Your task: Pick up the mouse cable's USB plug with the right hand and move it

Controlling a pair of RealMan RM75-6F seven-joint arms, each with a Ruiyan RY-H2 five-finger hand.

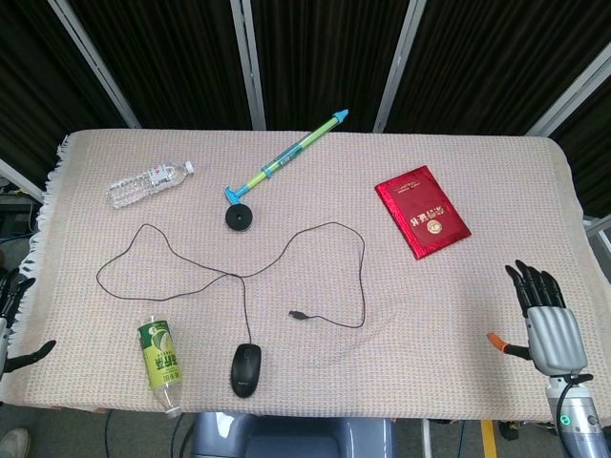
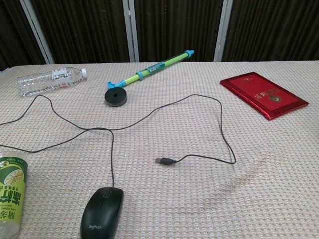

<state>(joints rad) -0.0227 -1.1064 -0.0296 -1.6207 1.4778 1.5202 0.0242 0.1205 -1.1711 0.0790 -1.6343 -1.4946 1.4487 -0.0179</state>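
Near table's right edge, right hand [image 1: 546,322], fingers [image 1: 531,284] spread.

The right hand [image 1: 546,320] is held at the table's [image 1: 496,172] right front corner, fingers [image 1: 531,282] pointing toward the far edge. The booklet [image 1: 422,211] is placed beyond the fingertips and to their left. The plug [image 1: 298,314] is laid well to the left of the fingers, with the cable [image 1: 361,277] looped behind it. The mouse [image 1: 246,369] is set left of the plug, nearer the front edge, and the green-labelled bottle lies further left. The other bottle [image 1: 148,184] and the pump [image 1: 282,161] are found at the far left, well apart from the fingers. The left hand [image 1: 11,324] is seen off the table's left edge.
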